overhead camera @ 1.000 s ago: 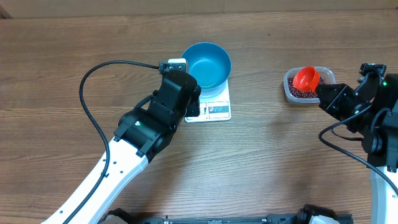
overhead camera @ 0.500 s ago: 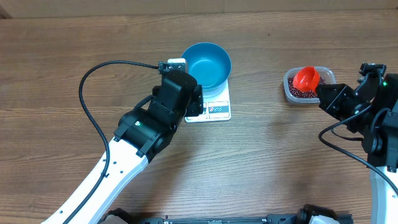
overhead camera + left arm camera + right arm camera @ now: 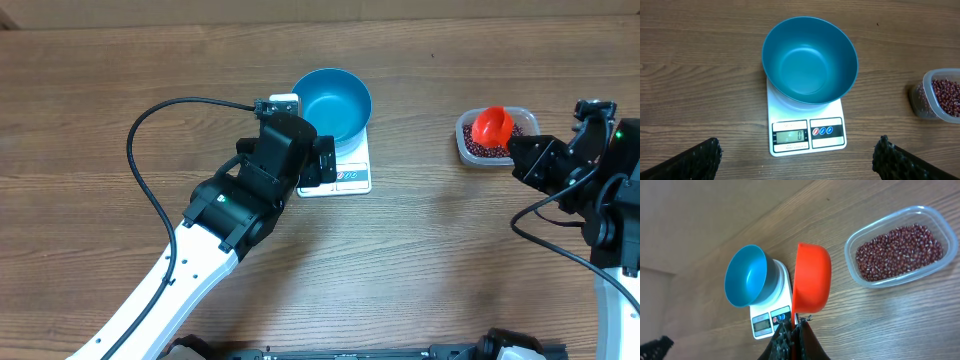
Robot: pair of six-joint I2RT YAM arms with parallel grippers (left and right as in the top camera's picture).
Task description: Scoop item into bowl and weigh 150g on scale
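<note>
The empty blue bowl (image 3: 335, 100) (image 3: 810, 60) sits on the white scale (image 3: 352, 176) (image 3: 807, 136), whose display reads zero. My left gripper (image 3: 322, 163) (image 3: 797, 165) hovers at the scale's near left side, open wide, with nothing between its fingers (image 3: 696, 162). The item, a heap of dark red beans (image 3: 483, 150) (image 3: 900, 245), lies in a clear tub at the right. My right gripper (image 3: 522, 150) (image 3: 796, 327) is shut on the handle of an orange-red scoop (image 3: 492, 125) (image 3: 811, 282), which hangs tilted on edge above the tub's near side.
The clear tub (image 3: 927, 97) (image 3: 852, 262) stands about two hands' widths right of the scale. A black cable (image 3: 150, 130) loops over the table left of my left arm. The small white box (image 3: 285, 100) seen by the bowl's left side is part of my left arm.
My left gripper has opened from shut to wide open beside the scale. The right arm and the scoop have barely moved.
</note>
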